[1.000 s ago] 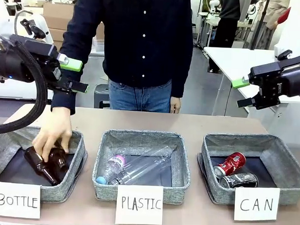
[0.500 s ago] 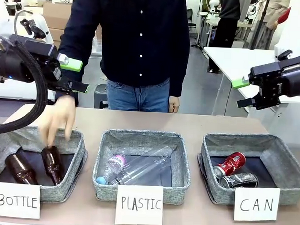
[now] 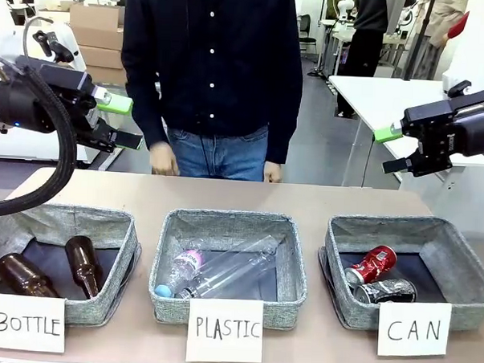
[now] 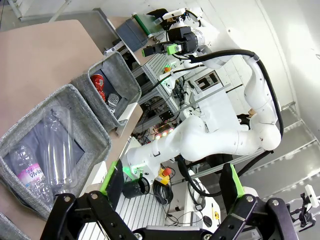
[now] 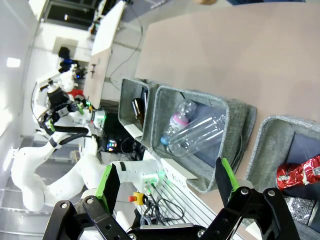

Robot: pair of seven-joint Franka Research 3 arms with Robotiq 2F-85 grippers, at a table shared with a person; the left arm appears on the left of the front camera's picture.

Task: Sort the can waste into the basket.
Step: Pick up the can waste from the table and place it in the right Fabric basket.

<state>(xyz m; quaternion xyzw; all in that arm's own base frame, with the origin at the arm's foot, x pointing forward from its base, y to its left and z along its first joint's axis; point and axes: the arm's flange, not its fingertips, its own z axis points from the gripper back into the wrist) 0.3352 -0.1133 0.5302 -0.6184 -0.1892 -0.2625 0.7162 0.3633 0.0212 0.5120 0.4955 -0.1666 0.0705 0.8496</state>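
- The person's hand (image 3: 163, 157), which a moment ago was down in the bin carded "BOTTLE" (image 3: 63, 222), has pulled back to the far edge of the worktop (image 3: 249, 196); two brown glass bottles (image 3: 84, 265) now lie in that bin untouched. That change concerns the bottles, not the cans.
- The left end effector (image 3: 120, 121) hangs open and empty above the left bin, unmoved over the last second.
- The middle bin carded "PLASTIC" (image 3: 231, 221) holds clear plastic bottles (image 3: 222, 271) lying on their sides.
- The basket carded "CAN" (image 3: 456, 255), at the right, holds both pieces of can waste: the red can (image 3: 370, 264) lies tilted, with the dark can (image 3: 386, 291) just in front of it, apparently touching.
- The right end effector (image 3: 392, 149) is likewise spread wide, holds nothing, and hovers above the basket.
- Judging from this, the can sorting looks finished: no cans remain on the worktop.
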